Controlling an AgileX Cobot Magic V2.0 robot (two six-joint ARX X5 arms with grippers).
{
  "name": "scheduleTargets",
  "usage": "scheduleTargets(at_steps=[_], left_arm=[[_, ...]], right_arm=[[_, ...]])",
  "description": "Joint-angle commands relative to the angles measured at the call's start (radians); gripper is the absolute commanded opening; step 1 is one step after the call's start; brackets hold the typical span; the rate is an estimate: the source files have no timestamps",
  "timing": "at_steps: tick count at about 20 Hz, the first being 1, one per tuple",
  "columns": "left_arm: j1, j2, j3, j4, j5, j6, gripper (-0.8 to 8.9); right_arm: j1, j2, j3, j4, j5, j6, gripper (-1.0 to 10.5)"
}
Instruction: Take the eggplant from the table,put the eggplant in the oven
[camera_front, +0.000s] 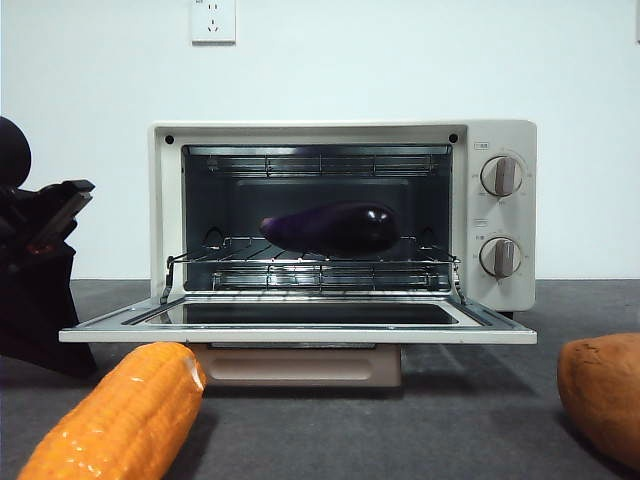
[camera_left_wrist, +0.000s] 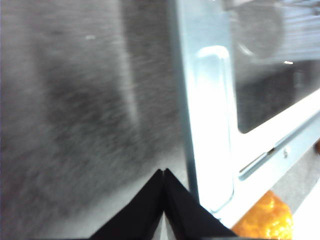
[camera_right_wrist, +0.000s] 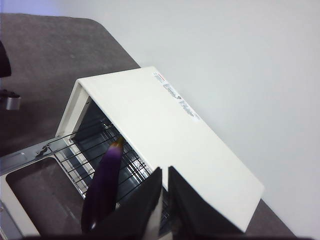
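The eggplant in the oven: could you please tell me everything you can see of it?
The eggplant is glossy, dark purple, almost black, and elongated, with bright highlights on its skin. It lies on its side on the wire rack inside the open oven, roughly across the rack in the front view. Only the rack touches it. The right wrist view shows its paler stem end pointing further into the oven. No end effector holds it.

A robot lab's test bench rather than a home kitchen: a bare white wall (camera_front: 400, 60) with one socket (camera_front: 213, 20), a grey speckled table (camera_front: 400, 420), and a toaster oven (camera_front: 340, 230) with two food-like items in front of it.
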Motion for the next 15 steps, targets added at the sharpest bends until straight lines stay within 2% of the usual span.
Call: scheduleTargets(at_steps=[1,15], left_arm=[[-0.002,0.04,0.008,0.023,0.04,0.024,0.06],[0.007,0.047,0.01,0.055,0.191,0.051,0.06]], right_arm=[[0.013,0.0,0.023,-0.006,0.0,0.021,0.0],[0.013,-0.009,0.023,-0.067,0.001,0.054,0.0]])
